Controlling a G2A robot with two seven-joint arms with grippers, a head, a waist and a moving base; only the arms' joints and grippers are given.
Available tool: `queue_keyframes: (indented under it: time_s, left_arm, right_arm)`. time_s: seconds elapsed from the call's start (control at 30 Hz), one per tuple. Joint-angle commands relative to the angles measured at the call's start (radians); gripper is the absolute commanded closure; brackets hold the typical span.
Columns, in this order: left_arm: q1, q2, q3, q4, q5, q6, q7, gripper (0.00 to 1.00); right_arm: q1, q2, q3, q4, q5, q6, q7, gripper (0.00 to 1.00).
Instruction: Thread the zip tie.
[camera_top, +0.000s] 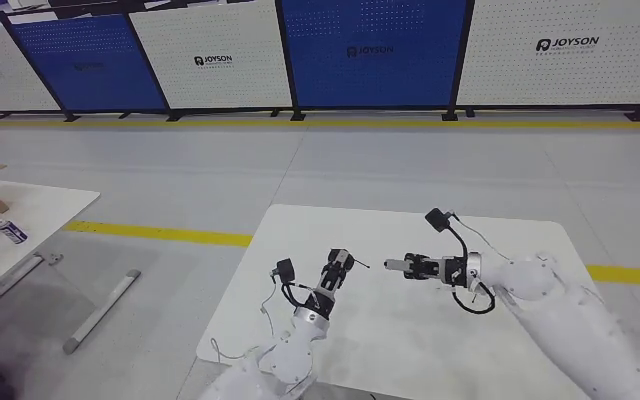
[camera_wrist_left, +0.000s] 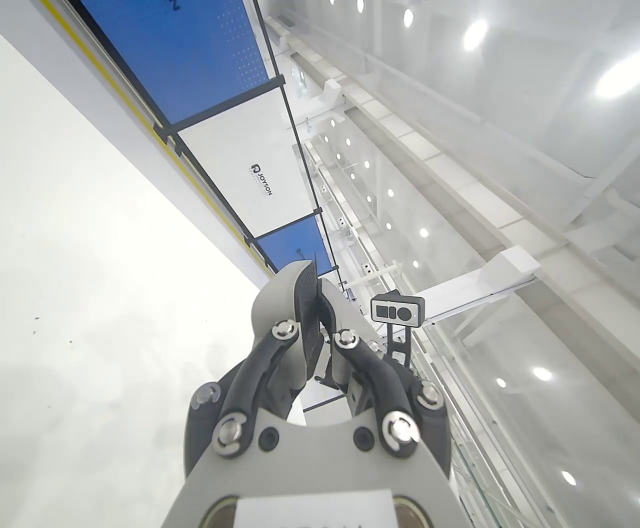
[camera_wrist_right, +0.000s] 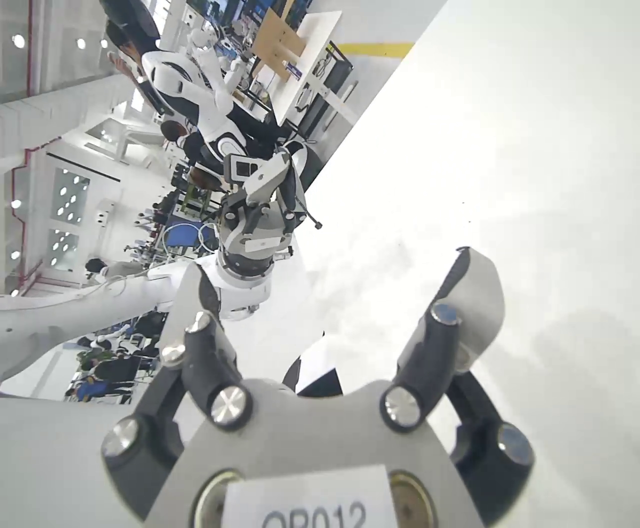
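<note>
Left hand (camera_wrist_left: 314, 292) pinching a thin black plastic zip tie (camera_wrist_right: 309, 213); right hand (camera_wrist_right: 330, 270) spread wide facing it.

The left hand's grey fingers, lined with black ribbed pads (camera_wrist_left: 306, 305), are pressed together on the zip tie. In the left wrist view a short tip pokes out past the fingertips. In the right wrist view the free length juts sideways from the grip and ends in a small knob. In the top view that free end points toward the right hand, which is near it but apart, fingers wide open. Both hands are raised over the middle of the flat white bench (camera_top: 400, 335). Beyond the bench lie a grey floor with a yellow line (camera_top: 160, 234) and a wall of blue and white perforated panels (camera_top: 375, 50).
</note>
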Motion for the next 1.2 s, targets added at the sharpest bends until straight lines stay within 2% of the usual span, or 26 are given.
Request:
queue_keyframes:
  time_s: [0.0,0.1,0.17,0.23,0.3,0.5,0.77,0.87,0.97,1.07,1.17]
  left_arm:
    - [0.002,-0.003,-0.003,0.001,0.007,0.012,-0.006,1.0]
    - [0.011,-0.009,-0.008,-0.001,0.008,0.044,0.01,1.0]
    - [0.013,-0.015,-0.012,-0.005,-0.001,0.067,0.02,1.0]
    - [0.014,-0.019,-0.015,-0.005,-0.016,0.081,0.021,1.0]
    - [0.014,-0.025,-0.02,-0.008,-0.044,0.093,0.022,1.0]
    - [0.024,-0.038,-0.055,-0.043,-0.17,0.117,0.005,1.0]
    - [0.025,-0.038,-0.055,-0.042,-0.171,0.118,0.001,1.0]
    - [0.035,-0.041,-0.064,-0.051,-0.226,0.149,-0.049,1.0]
    - [0.042,-0.044,-0.079,-0.065,-0.28,0.185,-0.082,1.0]
    - [0.046,-0.047,-0.092,-0.073,-0.291,0.186,-0.085,1.0]
    - [0.047,-0.049,-0.097,-0.077,-0.311,0.183,-0.092,1.0]
  right_arm:
    - [0.0,0.0,0.0,0.0,0.0,0.0,0.0,0.0]
    - [-0.022,-0.006,0.005,0.001,0.047,0.0,0.015,0.0]
    - [-0.027,-0.017,0.016,-0.006,0.107,0.0,0.084,0.0]
    - [-0.032,-0.029,0.027,0.025,0.099,0.0,0.068,0.0]
    - [-0.039,-0.054,0.03,0.05,0.129,0.0,0.095,0.0]
    - [-0.002,-0.14,-0.016,0.171,0.063,0.0,0.098,0.0]
    - [-0.002,-0.14,-0.016,0.171,0.063,0.0,0.098,0.0]
    - [-0.017,-0.139,-0.007,0.157,0.07,0.0,0.077,0.0]
    - [-0.031,-0.139,0.02,0.162,0.132,0.0,0.125,0.0]
    - [-0.031,-0.155,0.023,0.199,0.166,0.0,0.15,0.0]
    - [-0.03,-0.157,0.022,0.203,0.166,0.0,0.15,0.0]
